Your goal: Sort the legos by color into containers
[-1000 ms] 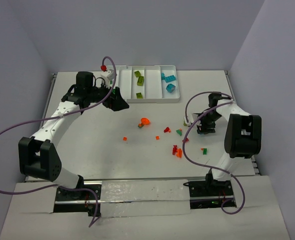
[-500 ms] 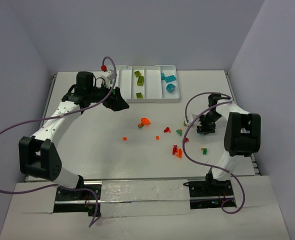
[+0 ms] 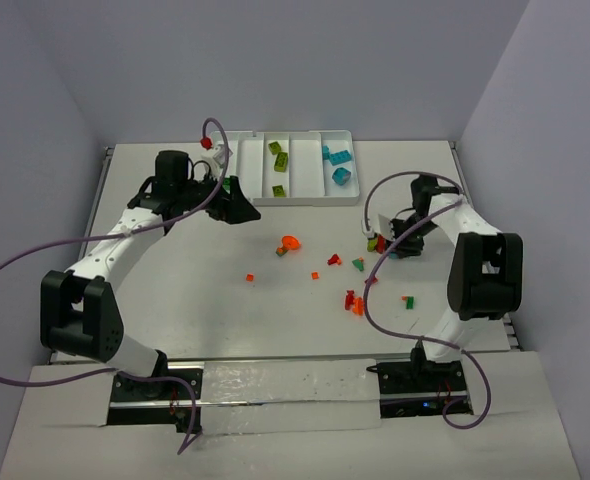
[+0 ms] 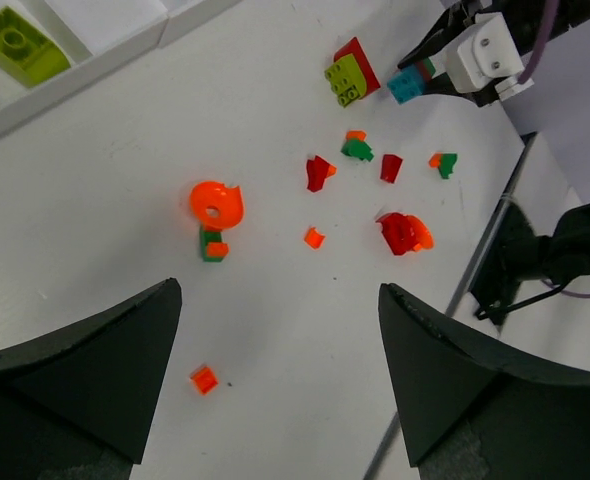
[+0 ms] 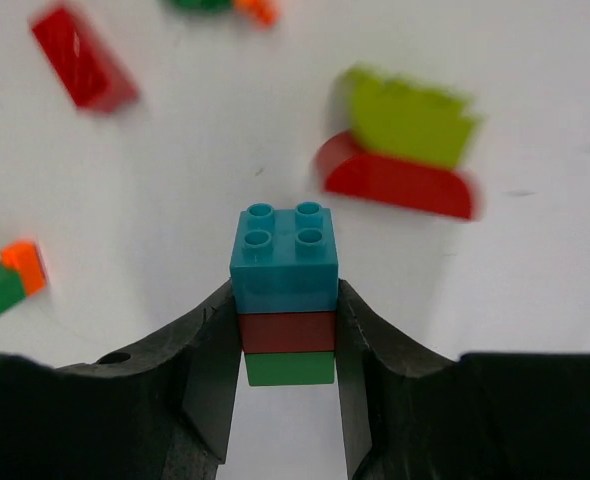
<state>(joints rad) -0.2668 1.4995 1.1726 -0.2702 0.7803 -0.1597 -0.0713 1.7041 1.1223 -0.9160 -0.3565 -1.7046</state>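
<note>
My right gripper (image 5: pixel 285 330) is shut on a stack of teal, red and green bricks (image 5: pixel 284 295), held just above the table. It is at the right of the top view (image 3: pixel 390 243), next to a lime-and-red stack (image 3: pixel 373 240) that also shows in the right wrist view (image 5: pixel 405 150). My left gripper (image 3: pixel 237 205) is open and empty, hovering off the front left corner of the white tray (image 3: pixel 305 201). Lime bricks (image 3: pixel 278 160) and teal bricks (image 3: pixel 339 166) lie in separate tray compartments.
Loose bricks are scattered mid-table: an orange round piece on a green bit (image 3: pixel 291 243), a small orange bit (image 3: pixel 249 277), a red-orange cluster (image 3: pixel 355 303) and a green-orange bit (image 3: pixel 409 301). The left wrist view shows the orange piece (image 4: pixel 215 203) and the tray rim (image 4: pixel 95 65).
</note>
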